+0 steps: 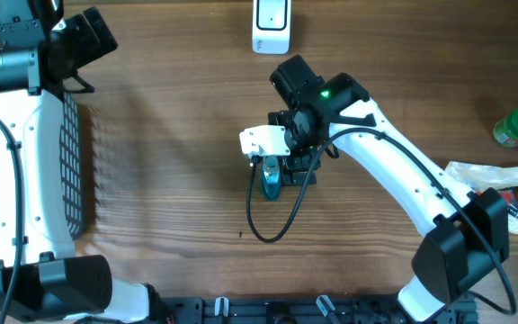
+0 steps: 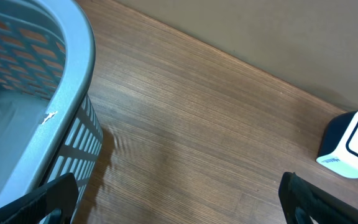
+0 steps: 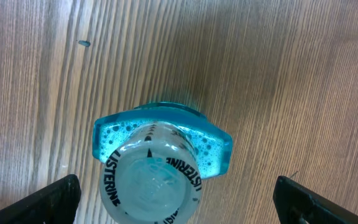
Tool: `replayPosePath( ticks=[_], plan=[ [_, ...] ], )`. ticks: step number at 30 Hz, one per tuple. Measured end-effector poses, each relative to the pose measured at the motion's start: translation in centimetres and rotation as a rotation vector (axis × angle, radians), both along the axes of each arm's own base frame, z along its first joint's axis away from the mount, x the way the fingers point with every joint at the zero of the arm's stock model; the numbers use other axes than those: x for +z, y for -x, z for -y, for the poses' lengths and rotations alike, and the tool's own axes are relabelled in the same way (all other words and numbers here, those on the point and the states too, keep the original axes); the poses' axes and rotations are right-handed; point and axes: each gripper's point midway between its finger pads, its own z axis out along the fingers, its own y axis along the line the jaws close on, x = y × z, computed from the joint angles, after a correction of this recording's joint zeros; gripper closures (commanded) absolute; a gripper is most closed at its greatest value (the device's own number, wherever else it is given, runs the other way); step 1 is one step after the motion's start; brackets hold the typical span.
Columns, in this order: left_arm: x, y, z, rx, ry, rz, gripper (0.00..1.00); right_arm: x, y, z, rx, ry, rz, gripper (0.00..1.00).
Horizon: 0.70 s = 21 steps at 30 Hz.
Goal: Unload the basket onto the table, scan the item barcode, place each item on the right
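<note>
Mouthwash bottle (image 3: 160, 165) stood upright on the worktop (image 3: 278, 74), cap toward the wrist camera, between the right tool's (image 3: 176, 182) widely released fingers (image 3: 48, 199) and touching neither of them.

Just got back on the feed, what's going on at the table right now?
The right gripper hangs open over a blue Listerine bottle standing on the table, one finger on each side of the cap, not gripping it. The left gripper, also open and empty, is off to the side by the basket. The white scanner box sits at the far edge of the table, apart from the bottle, so the scan looks not yet done.
</note>
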Motion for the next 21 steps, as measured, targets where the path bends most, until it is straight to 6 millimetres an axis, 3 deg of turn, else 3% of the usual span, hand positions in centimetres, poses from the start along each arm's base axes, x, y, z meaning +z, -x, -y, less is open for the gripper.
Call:
replayPosePath(
  ticks=[15, 21],
  plan=[
    [0.0, 0.0, 0.0, 0.000, 0.000, 0.000, 0.00, 0.0, 1.4, -2.1, 0.023, -0.009, 0.000, 0.00],
    [-0.3, 0.3, 0.0, 0.000, 0.002, -0.016, 0.00, -1.4, 1.1, -2.4, 0.019, 0.009, -0.024, 0.00]
  ],
)
